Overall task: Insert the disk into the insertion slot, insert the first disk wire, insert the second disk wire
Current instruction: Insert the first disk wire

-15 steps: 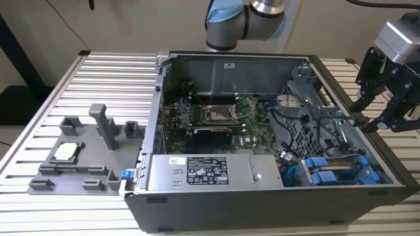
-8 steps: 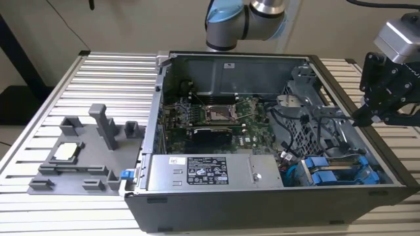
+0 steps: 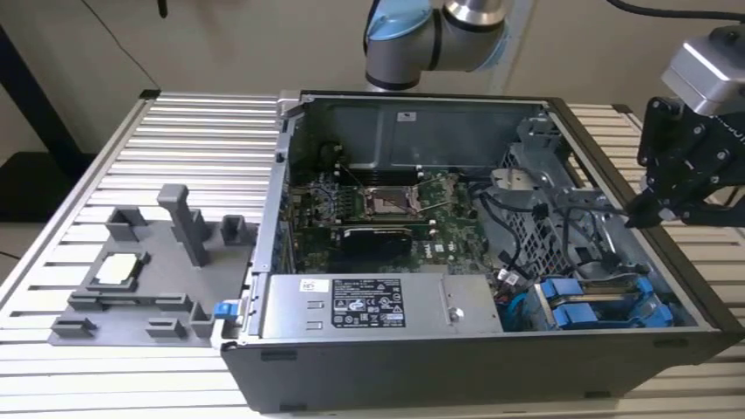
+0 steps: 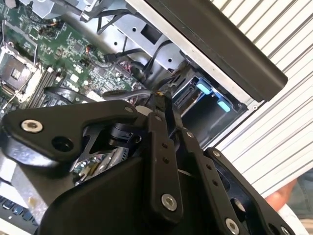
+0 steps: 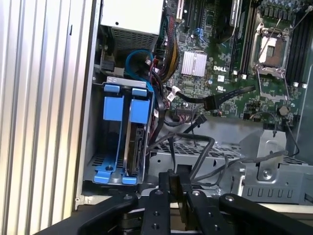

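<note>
One disk was found seated; its wires were judged not yet connected.
Loose wires (image 3: 509,278) were seen just beside the disk (image 3: 605,305), which was lodged in the insertion slot (image 5: 96,161). Further toward the exterior view's right, the gripper (image 3: 643,212) was poised above, jaws seemingly pinched together, something apparently held. A connector would best be gripped squarely and aligned with its port.

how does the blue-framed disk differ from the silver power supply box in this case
The disk has a bright blue plastic frame; the power supply is bare silver-grey metal. The disk stands on edge in the grey bay; the power supply lies flat, label up. The power supply looks much bigger. Both sit inside the open case.
</note>
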